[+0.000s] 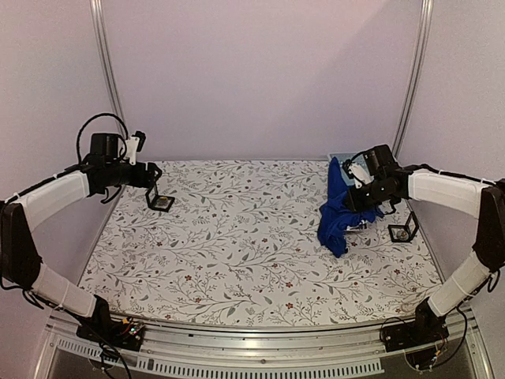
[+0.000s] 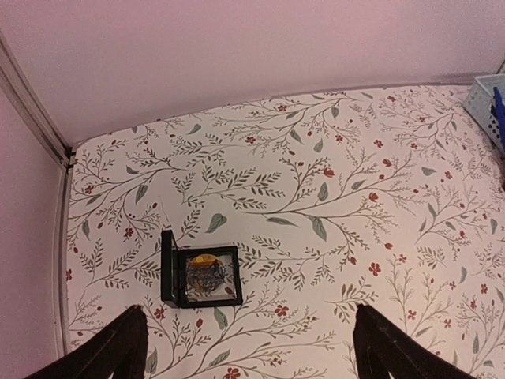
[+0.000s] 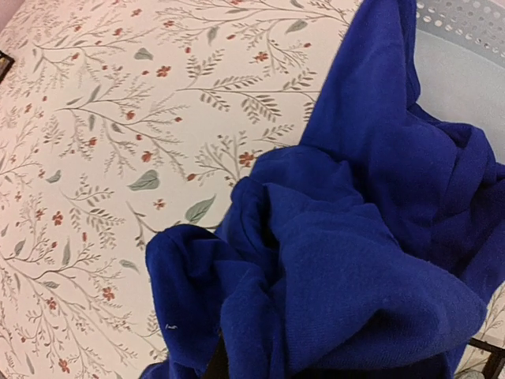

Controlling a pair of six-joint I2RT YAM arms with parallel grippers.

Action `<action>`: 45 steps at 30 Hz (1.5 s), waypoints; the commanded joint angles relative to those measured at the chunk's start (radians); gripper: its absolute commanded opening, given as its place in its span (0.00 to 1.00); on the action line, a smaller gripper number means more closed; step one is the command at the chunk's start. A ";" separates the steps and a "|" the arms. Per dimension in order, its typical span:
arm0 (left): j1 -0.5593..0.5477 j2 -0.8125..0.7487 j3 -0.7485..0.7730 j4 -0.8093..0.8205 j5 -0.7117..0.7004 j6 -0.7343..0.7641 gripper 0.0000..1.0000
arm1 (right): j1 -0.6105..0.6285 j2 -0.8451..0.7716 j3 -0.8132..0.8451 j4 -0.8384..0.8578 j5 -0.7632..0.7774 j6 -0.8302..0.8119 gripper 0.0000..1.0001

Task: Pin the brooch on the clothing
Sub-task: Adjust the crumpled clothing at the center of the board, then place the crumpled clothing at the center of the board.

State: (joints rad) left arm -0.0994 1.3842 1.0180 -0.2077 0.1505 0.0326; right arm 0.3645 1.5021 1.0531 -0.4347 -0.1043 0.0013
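right wrist: right fingers (image 1: 357, 204) buried, clamped on bunched t-shirt (image 3: 355, 260); left fingers (image 2: 126, 347) apart

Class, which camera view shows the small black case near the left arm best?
The left wrist view: the case lies close below, a round brooch visible inside. The top view shows the case only as a tiny dark frame. The right wrist view is filled mostly by the blue shirt.

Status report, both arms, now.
Left gripper open, hovering by brooch box. Right gripper shut on T-shirt, bunched, not spread. Second box close beside it.
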 commanded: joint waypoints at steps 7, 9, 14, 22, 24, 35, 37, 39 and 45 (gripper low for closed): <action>-0.011 -0.017 -0.015 -0.003 -0.001 0.009 0.90 | -0.127 0.445 0.314 0.065 0.287 -0.056 0.00; -0.011 -0.018 -0.016 -0.002 -0.006 0.011 0.90 | -0.130 0.487 0.371 0.067 0.320 -0.097 0.00; -0.012 -0.015 -0.016 -0.002 -0.009 0.014 0.90 | -0.167 0.562 0.475 0.078 0.372 -0.212 0.00; -0.013 -0.012 -0.017 0.001 -0.004 0.012 0.90 | -0.211 0.626 0.593 0.066 0.443 -0.359 0.00; -0.013 -0.010 -0.016 0.001 -0.004 0.012 0.90 | -0.210 0.619 0.656 0.013 0.419 -0.372 0.00; -0.013 -0.017 -0.012 -0.001 0.013 0.006 0.90 | -0.282 0.371 0.909 -0.048 -0.035 -0.351 0.00; -0.014 -0.022 -0.013 -0.001 0.013 0.006 0.90 | -0.296 0.383 0.949 -0.055 0.014 -0.358 0.00; -0.014 -0.027 -0.012 0.000 0.013 0.007 0.90 | -0.305 0.416 0.965 -0.076 0.057 -0.373 0.00; -0.014 -0.024 -0.016 0.006 0.025 0.002 0.90 | -0.307 0.493 1.076 -0.099 0.089 -0.367 0.00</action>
State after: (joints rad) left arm -0.1028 1.3808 1.0142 -0.2073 0.1516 0.0357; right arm 0.0494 1.9171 2.0499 -0.5037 -0.0349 -0.3714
